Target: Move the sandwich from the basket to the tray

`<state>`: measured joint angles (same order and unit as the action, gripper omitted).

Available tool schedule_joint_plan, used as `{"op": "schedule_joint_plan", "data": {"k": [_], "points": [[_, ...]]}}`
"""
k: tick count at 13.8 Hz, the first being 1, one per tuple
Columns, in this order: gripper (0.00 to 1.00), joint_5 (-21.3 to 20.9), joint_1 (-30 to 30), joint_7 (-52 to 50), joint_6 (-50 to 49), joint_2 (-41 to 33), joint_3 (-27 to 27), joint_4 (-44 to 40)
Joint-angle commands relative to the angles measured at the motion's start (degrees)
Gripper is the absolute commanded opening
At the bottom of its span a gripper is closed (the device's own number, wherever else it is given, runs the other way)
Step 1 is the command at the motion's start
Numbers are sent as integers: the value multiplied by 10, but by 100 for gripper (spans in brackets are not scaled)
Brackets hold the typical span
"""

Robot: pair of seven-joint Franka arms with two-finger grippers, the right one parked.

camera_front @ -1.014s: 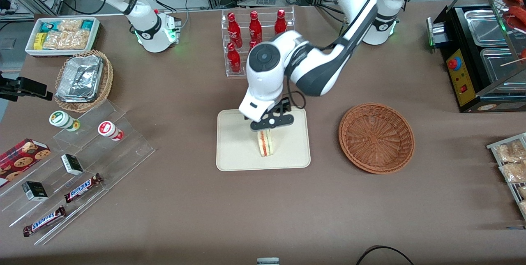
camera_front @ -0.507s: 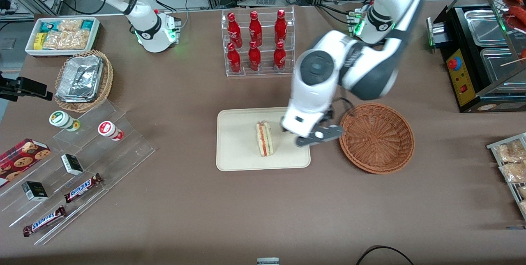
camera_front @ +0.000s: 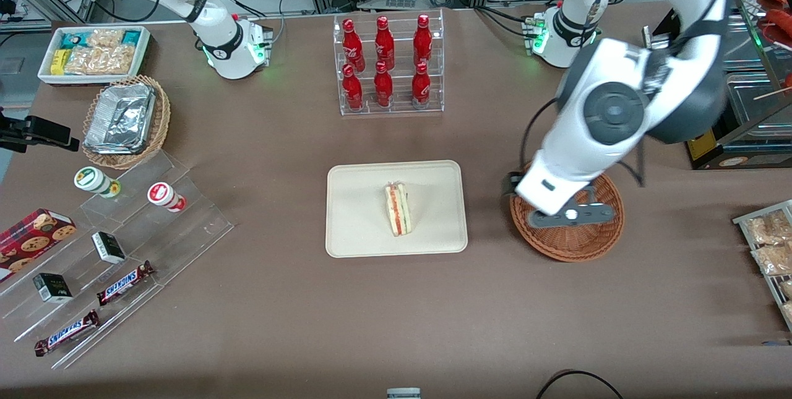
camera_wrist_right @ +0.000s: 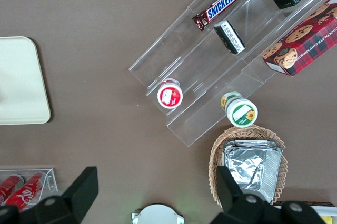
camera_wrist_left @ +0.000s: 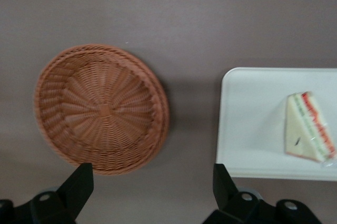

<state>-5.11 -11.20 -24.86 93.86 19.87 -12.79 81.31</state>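
Note:
The sandwich [camera_front: 398, 210], a pale bread wedge with red-orange filling, lies near the middle of the cream tray [camera_front: 359, 213], free of any grip. My left gripper [camera_front: 569, 216] hangs high above the reddish-brown wicker basket [camera_front: 569, 249], well apart from the tray, toward the working arm's end of the table. In the left wrist view the basket [camera_wrist_left: 100, 109] holds nothing, and the tray [camera_wrist_left: 253, 129] carries the sandwich [camera_wrist_left: 308, 126]. The gripper [camera_wrist_left: 152, 182] is open, its black fingers [camera_wrist_left: 79, 182] spread wide with nothing between them.
A clear rack of red bottles [camera_front: 387, 65] stands farther from the front camera than the tray. A black food warmer [camera_front: 724, 77] and bagged snacks [camera_front: 767, 244] sit at the working arm's end. An acrylic step display [camera_front: 124, 232], foil-tray basket [camera_front: 127, 120] and white snack bin [camera_front: 93, 52] occupy the parked arm's end.
The gripper let go of the sandwich on the tray, then rose and swung sideways to above the basket. The sandwich has stayed where it was set.

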Motion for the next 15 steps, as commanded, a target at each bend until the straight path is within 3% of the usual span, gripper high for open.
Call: {"op": "schedule_joint_plan", "data": {"k": [1, 7, 11, 15], "points": [[100, 14, 43, 97, -35, -42, -4, 24], [100, 46, 143, 220, -95, -141, -4, 60], [100, 46, 150, 318, -159, -197, 36, 57], [100, 45, 165, 315, -192, -225, 40, 58]]}}
